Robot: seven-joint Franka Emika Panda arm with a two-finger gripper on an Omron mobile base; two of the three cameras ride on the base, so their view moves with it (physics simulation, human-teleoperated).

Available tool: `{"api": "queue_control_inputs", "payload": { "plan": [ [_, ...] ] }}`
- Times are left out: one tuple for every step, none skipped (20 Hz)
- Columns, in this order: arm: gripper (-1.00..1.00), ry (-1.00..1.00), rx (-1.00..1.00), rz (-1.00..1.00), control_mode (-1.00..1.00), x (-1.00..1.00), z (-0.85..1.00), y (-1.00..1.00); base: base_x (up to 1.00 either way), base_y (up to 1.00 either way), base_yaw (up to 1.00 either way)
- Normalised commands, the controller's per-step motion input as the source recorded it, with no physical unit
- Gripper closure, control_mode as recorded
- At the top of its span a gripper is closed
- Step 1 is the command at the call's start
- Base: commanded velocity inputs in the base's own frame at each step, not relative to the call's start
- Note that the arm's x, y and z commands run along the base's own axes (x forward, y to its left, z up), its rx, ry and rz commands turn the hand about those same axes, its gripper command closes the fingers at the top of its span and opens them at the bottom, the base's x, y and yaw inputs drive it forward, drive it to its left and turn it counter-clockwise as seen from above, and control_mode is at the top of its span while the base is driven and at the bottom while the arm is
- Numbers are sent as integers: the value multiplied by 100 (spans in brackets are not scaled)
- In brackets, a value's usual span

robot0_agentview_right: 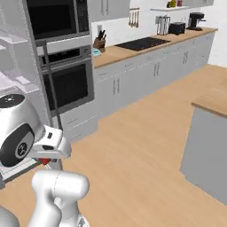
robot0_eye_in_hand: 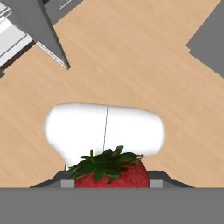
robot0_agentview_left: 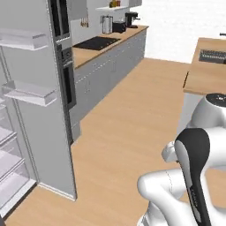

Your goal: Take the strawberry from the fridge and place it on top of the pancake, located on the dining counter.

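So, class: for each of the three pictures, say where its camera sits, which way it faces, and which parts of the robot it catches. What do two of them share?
Left base view: behind the arm, left; faces the open fridge and wall counter; arm lower right.
Right base view: behind, right; faces oven and the same counter; arm lower left.
Hand view: on the hand, facing the floor; gripper holds the strawberry.

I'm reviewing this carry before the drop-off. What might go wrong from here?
The strawberry sits in the pincer over bare wood floor, away from any counter; if the grip slips it would likely fall and roll. The fridge door stands open beside the base, so a turn might clip it.
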Motion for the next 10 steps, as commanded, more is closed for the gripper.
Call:
{"api": "queue_control_inputs", "payload": {
  "plan": [
    [100,0,0,0,100,0,0,0,4,-44,-89],
    [100,0,0,0,100,0,0,0,2,-46,-89],
    [100,0,0,0,100,0,0,0,0,-54,-89],
    [100,0,0,0,100,0,0,0,0,-56,-88],
    [100,0,0,0,100,0,0,0,0,-64,-86],
    [100,0,0,0,100,0,0,0,0,-69,-84],
    [100,0,0,0,100,0,0,0,0,-81,-81],
    [100,0,0,0,100,0,0,0,0,-94,-77],
    [100,0,0,0,100,0,0,0,1,-100,-74],
    [100,0,0,0,100,0,0,0,1,-100,-72]
  ]
}}
